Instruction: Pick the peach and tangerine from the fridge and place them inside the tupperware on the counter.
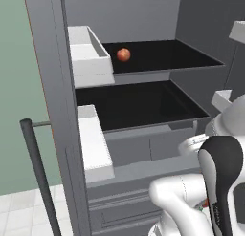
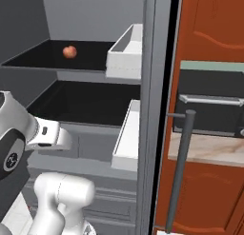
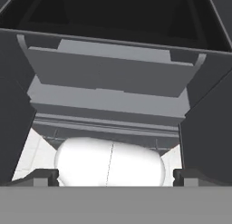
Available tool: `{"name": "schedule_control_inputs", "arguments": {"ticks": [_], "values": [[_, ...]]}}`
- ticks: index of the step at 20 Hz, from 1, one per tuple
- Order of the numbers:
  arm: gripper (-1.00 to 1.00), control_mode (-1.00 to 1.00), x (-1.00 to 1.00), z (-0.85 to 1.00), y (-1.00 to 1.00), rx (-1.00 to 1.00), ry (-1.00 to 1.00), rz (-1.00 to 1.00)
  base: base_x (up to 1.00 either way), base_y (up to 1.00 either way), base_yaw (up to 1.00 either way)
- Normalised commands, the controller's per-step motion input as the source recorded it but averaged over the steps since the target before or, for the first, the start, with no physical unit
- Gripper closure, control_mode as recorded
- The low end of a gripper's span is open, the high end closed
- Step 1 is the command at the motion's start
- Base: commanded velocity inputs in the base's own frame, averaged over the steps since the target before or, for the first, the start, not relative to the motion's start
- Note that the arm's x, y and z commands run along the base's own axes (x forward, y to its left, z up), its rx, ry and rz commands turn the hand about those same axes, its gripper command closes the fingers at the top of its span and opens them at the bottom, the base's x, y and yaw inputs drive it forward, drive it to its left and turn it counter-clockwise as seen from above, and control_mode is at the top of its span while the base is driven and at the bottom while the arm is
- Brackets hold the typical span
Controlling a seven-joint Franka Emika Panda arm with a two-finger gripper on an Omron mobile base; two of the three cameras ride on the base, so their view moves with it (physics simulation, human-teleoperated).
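The fridge [image 1: 143, 25] stands open, with black shelves inside. A reddish-orange peach [image 1: 123, 54] [image 2: 69, 51] rests alone around the middle of the upper shelf. My gripper [image 3: 115, 177] is open with nothing between its fingers. It hangs low in front of the fridge [image 3: 108, 73] and faces its grey drawer fronts, well below the peach. The white hand [image 2: 47, 134] shows at drawer height. The beige marbled counter [image 2: 205, 148] lies to the right of the fridge. The tangerine and the tupperware are out of view.
White door bins [image 1: 88, 53] [image 2: 126, 53] line both open doors, with lower bins [image 1: 93, 144] [image 2: 126, 139] beneath. Long dark bar handles [image 1: 38, 173] [image 2: 181, 167] stick out on each side. A dark appliance [image 2: 209, 103] sits on the counter under red-brown cabinets [image 2: 209, 24].
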Motion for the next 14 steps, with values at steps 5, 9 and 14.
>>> {"name": "schedule_control_inputs", "arguments": {"ticks": [5,9,14], "values": [[-1.0,1.0,0.0,0.0,0.0,0.0,0.0,0.0,0.86,-0.01,0.0],[-1.0,1.0,0.0,0.0,0.0,0.0,0.0,0.0,0.66,0.12,-0.03],[-1.0,-1.0,0.02,0.09,0.04,0.0,-0.11,-0.04,0.04,0.04,-0.01]]}}
